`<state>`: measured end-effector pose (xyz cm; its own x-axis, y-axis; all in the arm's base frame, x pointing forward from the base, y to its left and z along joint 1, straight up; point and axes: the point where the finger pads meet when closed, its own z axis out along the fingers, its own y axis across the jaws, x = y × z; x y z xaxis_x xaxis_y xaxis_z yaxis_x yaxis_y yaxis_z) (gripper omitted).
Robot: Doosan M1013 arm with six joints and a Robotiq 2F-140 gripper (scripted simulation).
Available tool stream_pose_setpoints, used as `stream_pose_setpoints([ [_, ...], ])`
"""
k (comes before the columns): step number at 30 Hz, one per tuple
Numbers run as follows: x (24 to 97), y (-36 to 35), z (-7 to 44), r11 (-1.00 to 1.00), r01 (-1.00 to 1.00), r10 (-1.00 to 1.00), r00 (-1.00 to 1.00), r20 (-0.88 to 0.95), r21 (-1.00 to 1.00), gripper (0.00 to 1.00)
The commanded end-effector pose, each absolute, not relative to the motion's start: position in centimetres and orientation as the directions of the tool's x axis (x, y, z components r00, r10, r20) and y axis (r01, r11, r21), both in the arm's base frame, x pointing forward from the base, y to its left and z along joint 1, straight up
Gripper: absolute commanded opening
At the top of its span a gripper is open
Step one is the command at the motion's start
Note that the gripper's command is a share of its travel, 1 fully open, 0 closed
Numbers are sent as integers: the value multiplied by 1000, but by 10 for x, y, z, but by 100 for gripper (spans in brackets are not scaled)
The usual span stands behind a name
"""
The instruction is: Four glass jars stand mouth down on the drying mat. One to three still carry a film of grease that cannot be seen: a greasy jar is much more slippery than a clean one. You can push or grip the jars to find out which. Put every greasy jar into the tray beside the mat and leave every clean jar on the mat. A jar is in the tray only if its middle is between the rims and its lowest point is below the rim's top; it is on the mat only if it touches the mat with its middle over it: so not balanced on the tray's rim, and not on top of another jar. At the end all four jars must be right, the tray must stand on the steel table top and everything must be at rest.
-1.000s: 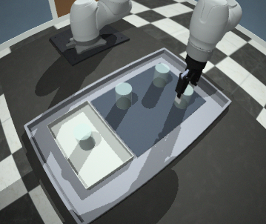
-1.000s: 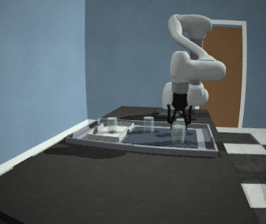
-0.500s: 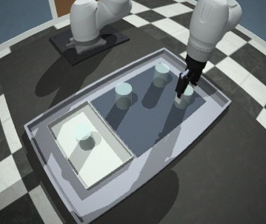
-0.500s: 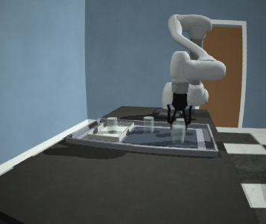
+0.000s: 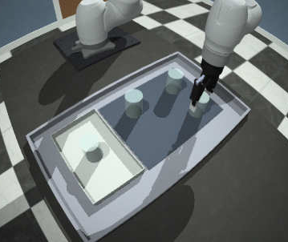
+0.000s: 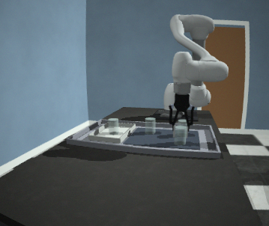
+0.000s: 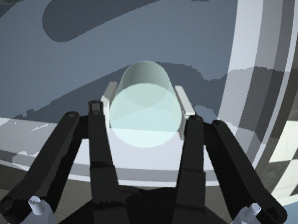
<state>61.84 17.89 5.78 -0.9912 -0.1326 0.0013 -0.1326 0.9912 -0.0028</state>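
Near mat's [image 5: 159, 132] far edge | pincer [image 5: 199, 93] grasping jar [image 5: 199, 105] | tray [image 5: 58, 138] well apart

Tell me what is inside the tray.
One glass jar stands mouth down inside the tray, on its pale floor. Nothing else shows there. The floor directly under that jar is covered by it.
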Motion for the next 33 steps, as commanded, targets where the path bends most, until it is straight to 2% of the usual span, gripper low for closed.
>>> stream_pose_setpoints([
  [1,618,179,58,991,-133,-133,-991,1,-3,36],
  [33,618,179,58,991,-133,-133,-991,1,-3,33],
])
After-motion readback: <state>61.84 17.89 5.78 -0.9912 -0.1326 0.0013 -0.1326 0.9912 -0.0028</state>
